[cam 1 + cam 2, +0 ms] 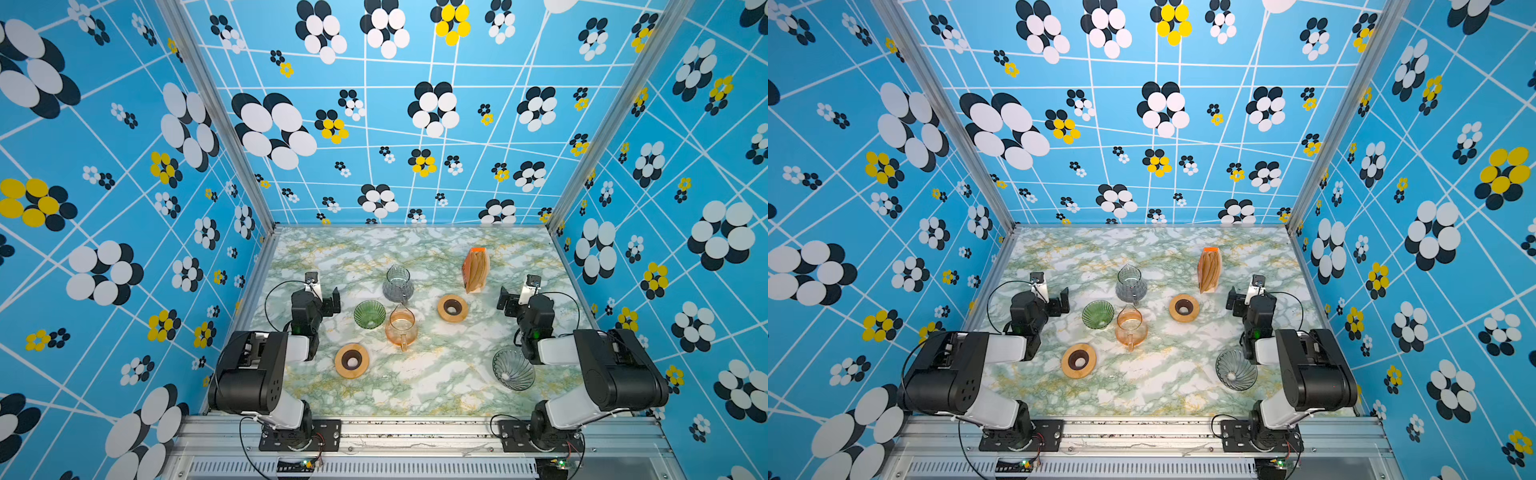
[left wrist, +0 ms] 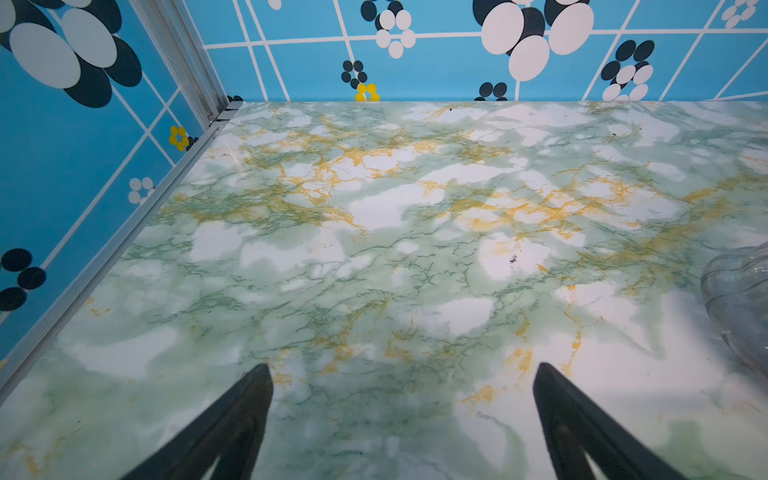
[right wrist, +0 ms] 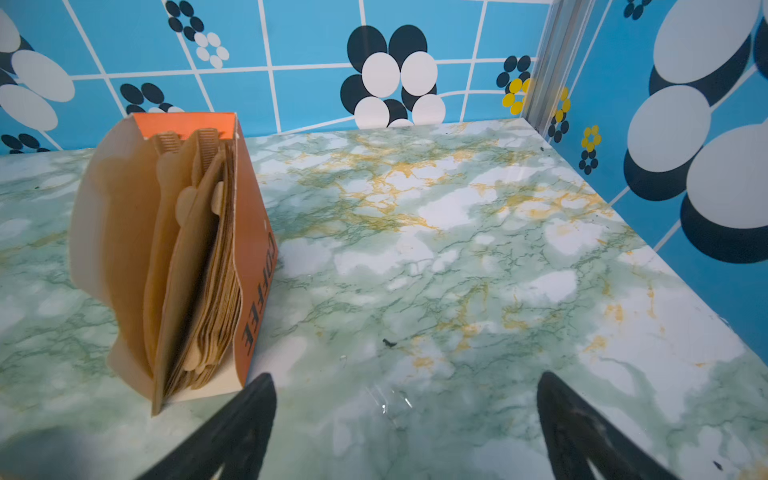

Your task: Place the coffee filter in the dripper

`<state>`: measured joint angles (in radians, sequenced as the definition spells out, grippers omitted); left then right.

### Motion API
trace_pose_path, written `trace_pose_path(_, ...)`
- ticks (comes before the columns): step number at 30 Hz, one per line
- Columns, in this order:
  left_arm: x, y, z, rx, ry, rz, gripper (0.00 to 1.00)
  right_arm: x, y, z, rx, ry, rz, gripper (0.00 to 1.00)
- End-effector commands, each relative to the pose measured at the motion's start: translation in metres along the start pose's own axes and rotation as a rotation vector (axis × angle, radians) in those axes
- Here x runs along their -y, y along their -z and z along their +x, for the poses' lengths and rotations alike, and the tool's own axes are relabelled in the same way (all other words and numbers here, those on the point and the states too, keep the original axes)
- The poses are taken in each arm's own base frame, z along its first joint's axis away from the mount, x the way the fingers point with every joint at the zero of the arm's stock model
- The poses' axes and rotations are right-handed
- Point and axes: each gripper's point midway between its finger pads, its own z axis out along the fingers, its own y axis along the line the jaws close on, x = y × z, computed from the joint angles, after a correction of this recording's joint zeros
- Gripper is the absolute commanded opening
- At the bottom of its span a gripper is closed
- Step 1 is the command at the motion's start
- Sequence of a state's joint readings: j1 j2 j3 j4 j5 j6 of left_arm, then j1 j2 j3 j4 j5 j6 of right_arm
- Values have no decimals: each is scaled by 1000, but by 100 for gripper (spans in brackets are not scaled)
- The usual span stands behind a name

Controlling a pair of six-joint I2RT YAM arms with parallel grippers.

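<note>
An orange box of brown paper coffee filters [image 1: 476, 270] [image 1: 1209, 270] stands upright at the back right of the marble table; the right wrist view shows the filters [image 3: 195, 266] fanned out of its open side. A green glass dripper [image 1: 369, 314] [image 1: 1097, 314] sits left of centre. A clear grey dripper [image 1: 513, 369] [image 1: 1236, 369] lies at the front right. My left gripper [image 1: 334, 301] [image 2: 402, 368] is open over bare table beside the green dripper. My right gripper [image 1: 505, 301] [image 3: 406, 376] is open, to the right of the filter box, touching nothing.
A grey glass carafe [image 1: 398, 284] [image 2: 739, 299] and an orange glass carafe [image 1: 401, 326] stand mid-table. Two wooden rings [image 1: 352, 360] [image 1: 452, 308] lie flat, one front left and one right of centre. Patterned blue walls [image 1: 124, 208] close the left, right and back.
</note>
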<state>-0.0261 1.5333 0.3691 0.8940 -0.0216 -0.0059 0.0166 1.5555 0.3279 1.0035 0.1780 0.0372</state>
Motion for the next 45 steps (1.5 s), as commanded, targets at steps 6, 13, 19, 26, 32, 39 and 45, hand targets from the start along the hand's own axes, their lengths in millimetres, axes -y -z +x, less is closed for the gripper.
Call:
trace_pose_path(6, 2, -4, -6, 12, -10, 15, 99, -1, -7, -6, -12, 6, 13, 99)
trace_pose_path(13, 2, -4, -6, 12, -10, 15, 99, -1, -7, -5, -15, 7, 12, 99)
trace_pose_path(19, 3, -4, -5, 11, -9, 16, 99, -1, -7, -6, -13, 8, 11, 99)
trace_pose_path(26, 2, -4, -6, 12, -8, 14, 99, -1, -7, -6, -14, 8, 11, 99)
trace_pose_path(32, 3, -4, -5, 11, -9, 17, 99, -1, -7, -6, -13, 7, 12, 99)
trace_pose_path(39, 2, -4, -6, 12, -8, 16, 99, -1, -7, -6, -13, 8, 12, 99)
trace_pose_path(45, 2, -2, -6, 19, -8, 13, 99, -1, -4, -6, 2, 1, 10, 99)
